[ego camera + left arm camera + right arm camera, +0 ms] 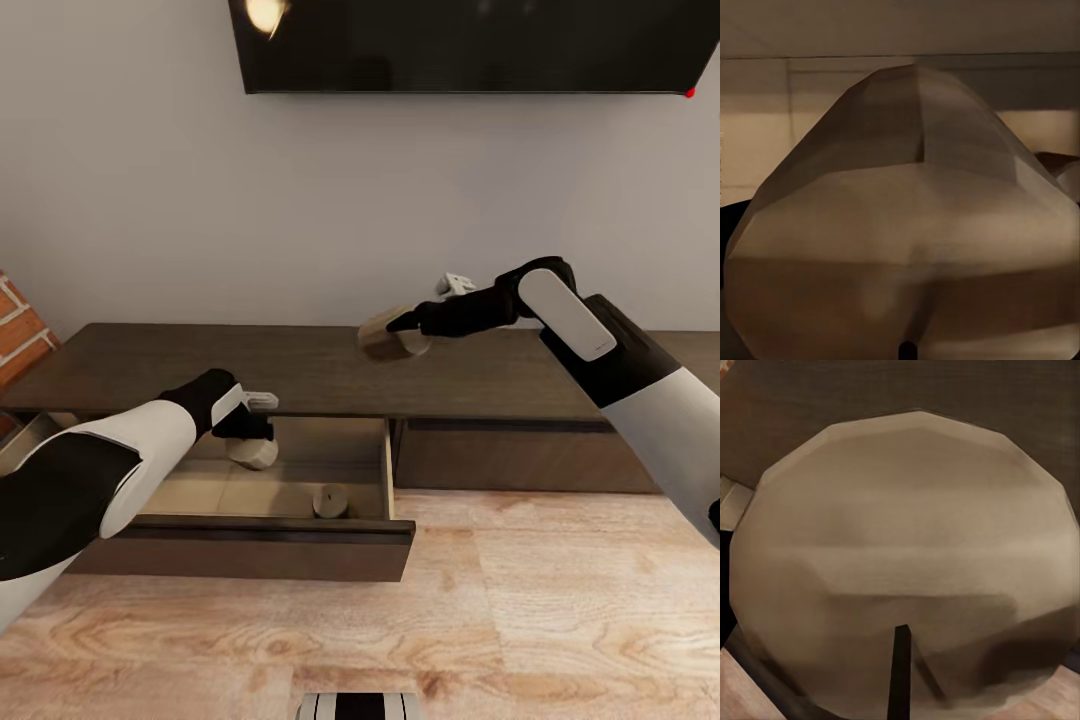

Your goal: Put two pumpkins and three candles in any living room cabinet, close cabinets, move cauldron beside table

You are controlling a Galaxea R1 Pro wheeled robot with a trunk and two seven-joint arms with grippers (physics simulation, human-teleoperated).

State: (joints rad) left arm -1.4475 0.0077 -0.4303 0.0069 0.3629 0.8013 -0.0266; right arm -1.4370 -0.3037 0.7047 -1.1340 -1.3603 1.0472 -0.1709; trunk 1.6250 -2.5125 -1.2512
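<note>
The long dark-brown cabinet (330, 365) stands against the wall with its left drawer (300, 485) pulled out. My left gripper (250, 438) is inside that drawer, shut on a beige candle (254, 453), which looms close in the left wrist view (900, 225). A second candle (329, 500) stands on the drawer's pale floor to the right of it. My right gripper (402, 328) is shut on a third candle (388, 338), held just above the cabinet's top; its round end is close in the right wrist view (900, 555). Pumpkins, cauldron and table are out of view.
A dark TV screen (470, 45) hangs on the grey wall above the cabinet. A brick wall edge (18, 335) is at the far left. Closed drawer fronts (510, 455) run to the right of the pulled-out drawer. Wooden floor (560, 600) lies in front.
</note>
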